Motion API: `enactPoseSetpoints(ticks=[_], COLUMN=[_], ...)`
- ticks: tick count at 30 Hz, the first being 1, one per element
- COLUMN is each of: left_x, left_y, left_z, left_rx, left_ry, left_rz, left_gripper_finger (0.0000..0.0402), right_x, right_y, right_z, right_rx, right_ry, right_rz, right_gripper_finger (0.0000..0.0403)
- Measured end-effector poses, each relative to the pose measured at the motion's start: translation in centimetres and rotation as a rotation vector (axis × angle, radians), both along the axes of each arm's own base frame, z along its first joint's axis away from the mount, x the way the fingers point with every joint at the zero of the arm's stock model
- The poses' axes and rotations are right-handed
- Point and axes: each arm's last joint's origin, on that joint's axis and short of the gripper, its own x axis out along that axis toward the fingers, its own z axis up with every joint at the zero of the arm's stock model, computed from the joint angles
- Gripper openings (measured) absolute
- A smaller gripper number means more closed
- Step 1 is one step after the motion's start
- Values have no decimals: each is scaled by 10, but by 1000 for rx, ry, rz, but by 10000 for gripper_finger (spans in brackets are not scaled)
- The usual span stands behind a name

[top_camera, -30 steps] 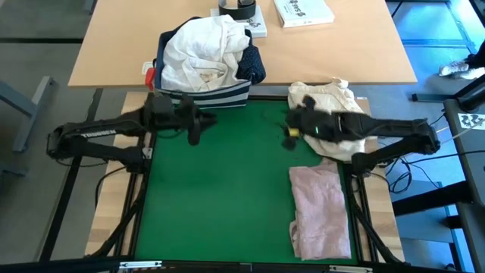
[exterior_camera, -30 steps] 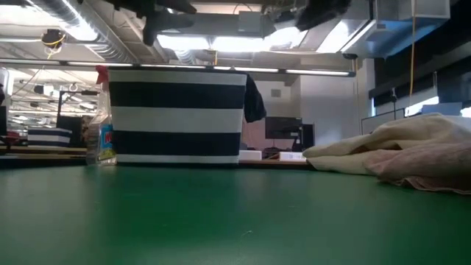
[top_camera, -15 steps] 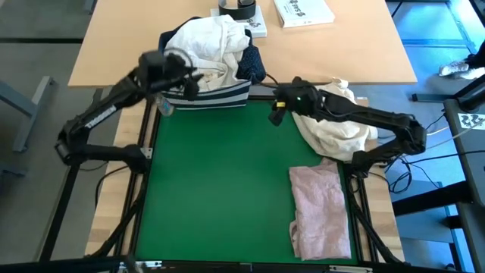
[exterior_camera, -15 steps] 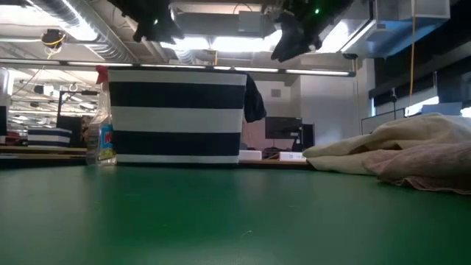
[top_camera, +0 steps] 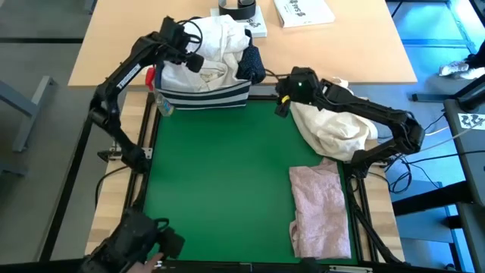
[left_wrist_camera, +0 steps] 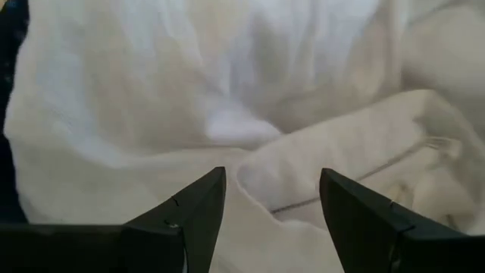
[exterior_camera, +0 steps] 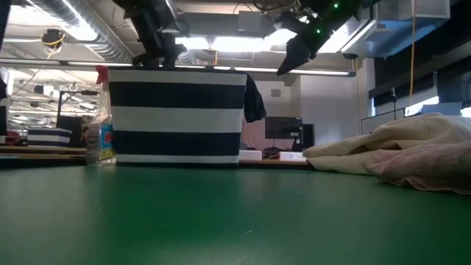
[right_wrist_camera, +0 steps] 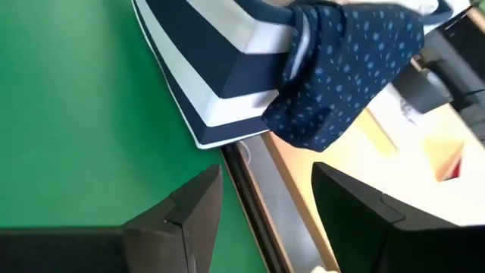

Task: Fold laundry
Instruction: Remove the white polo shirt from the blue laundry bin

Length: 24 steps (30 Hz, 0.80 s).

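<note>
Left hand point(left_wrist_camera: 270, 199) spread, empty, over white shirt point(left_wrist_camera: 227, 91) in bin point(top_camera: 204, 95). Right hand point(right_wrist_camera: 265, 201) spread, empty, by dotted shirt point(right_wrist_camera: 345, 68).

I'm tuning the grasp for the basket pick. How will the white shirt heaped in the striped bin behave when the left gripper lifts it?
The white shirt lies crumpled in soft folds, so it will probably hang limp and stretch out. It fills the striped bin beside the navy dotted shirt, which might drag along. The left gripper is open above it.
</note>
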Motion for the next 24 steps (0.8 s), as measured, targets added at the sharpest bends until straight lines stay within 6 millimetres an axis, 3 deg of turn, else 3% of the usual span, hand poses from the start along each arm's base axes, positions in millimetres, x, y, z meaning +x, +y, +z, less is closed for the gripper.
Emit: enactPoseSetpoints(ticks=[6,12,16,21,24], left_x=[-1,-5,-12,-18,-17], left_y=[13,16,18,22,20], left_z=[-15,-16,-18,-17,-9], left_rx=[-60,-29,-67,-51,-14], left_ry=[63,124,107,120,121], left_rz=[23,47,28,-24,-62], left_gripper_finger=[209,187,140,50,9], right_x=[-11,-17,-16,-14,-13], right_y=[-16,-25,-26,-27,-28], right_z=[-2,-1,1,4,6], right_rx=[50,71,56,37,41], right_ry=[-6,-27,-47,-85,-118], right_rz=[-1,5,3,3,-9], right_gripper_finger=[207,207,207,207,207])
